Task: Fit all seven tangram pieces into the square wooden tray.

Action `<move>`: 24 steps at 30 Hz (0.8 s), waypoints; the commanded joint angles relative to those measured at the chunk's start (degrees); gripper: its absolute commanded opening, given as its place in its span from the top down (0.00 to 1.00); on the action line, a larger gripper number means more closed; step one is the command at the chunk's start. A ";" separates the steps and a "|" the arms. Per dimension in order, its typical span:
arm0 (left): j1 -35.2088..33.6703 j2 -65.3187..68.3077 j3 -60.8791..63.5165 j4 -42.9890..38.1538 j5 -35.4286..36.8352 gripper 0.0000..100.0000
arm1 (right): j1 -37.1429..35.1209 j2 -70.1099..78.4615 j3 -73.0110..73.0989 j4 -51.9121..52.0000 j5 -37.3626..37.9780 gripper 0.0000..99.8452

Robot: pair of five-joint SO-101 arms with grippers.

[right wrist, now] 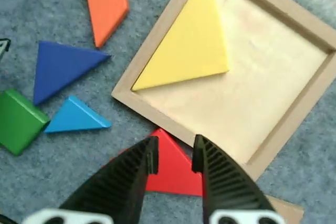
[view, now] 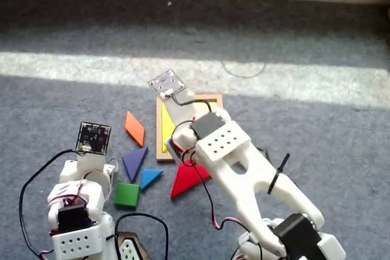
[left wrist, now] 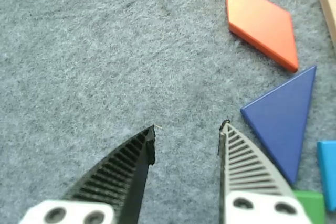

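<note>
Grey carpet (view: 317, 150), yellow triangle (right wrist: 189, 51) in tray (right wrist: 294, 118)

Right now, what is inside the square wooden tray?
A yellow triangle lies flat against one rim of the square wooden tray; the visible floor is otherwise bare wood. In the high view the right arm covers part of it.

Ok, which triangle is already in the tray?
The yellow triangle, lying inside the wooden tray against its rim; the dark blue triangle, light blue triangle and red triangle lie outside on the carpet.
</note>
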 commanded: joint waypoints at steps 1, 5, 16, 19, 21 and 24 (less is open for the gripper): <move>-1.01 -0.40 0.75 -1.76 -0.09 0.79 | -2.68 -2.33 4.00 0.31 -0.18 0.78; -1.45 -0.40 0.75 -2.55 -0.09 0.79 | -3.56 -1.10 7.25 0.66 0.18 0.72; -1.45 -0.40 0.75 -2.64 0.00 0.79 | -3.82 3.82 7.43 4.18 12.40 0.65; -3.03 -0.40 0.66 -2.64 0.00 0.78 | -4.44 6.55 7.34 4.18 12.40 0.65; -5.14 -0.40 0.22 -2.99 0.09 0.78 | -4.97 8.40 7.34 4.18 12.40 0.65; -5.76 -0.40 0.48 -3.96 0.09 0.78 | -6.90 10.95 7.25 3.21 12.40 0.65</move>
